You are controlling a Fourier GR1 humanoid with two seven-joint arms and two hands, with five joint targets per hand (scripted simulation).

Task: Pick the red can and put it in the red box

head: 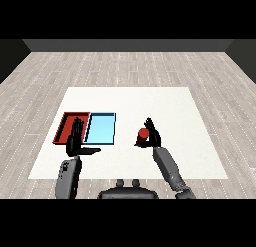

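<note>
Small red cylindrical can (143, 135) right of light blue flat tray (101, 128), on white table (165, 103). Right hand (153, 136) open beside can, fingers straight. Red flat tray (69, 122) touching blue tray's left side. Left hand (76, 139) over red tray's near edge, fingers straight, thumb out, holding nothing.

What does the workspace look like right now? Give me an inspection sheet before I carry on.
Surface: white table, on a grey plank floor.
Job's things: red can upright on the table, right of both trays; red tray at the left, light blue tray beside it on its right.
Clutter: nothing seen.
Robot hands: right robot hand is open beside the can, fingers straight; left robot hand is open, fingers straight, over the red tray's near edge, holding nothing.
Cables: nothing seen.
Surroundings: dark wall beyond the floor.
</note>
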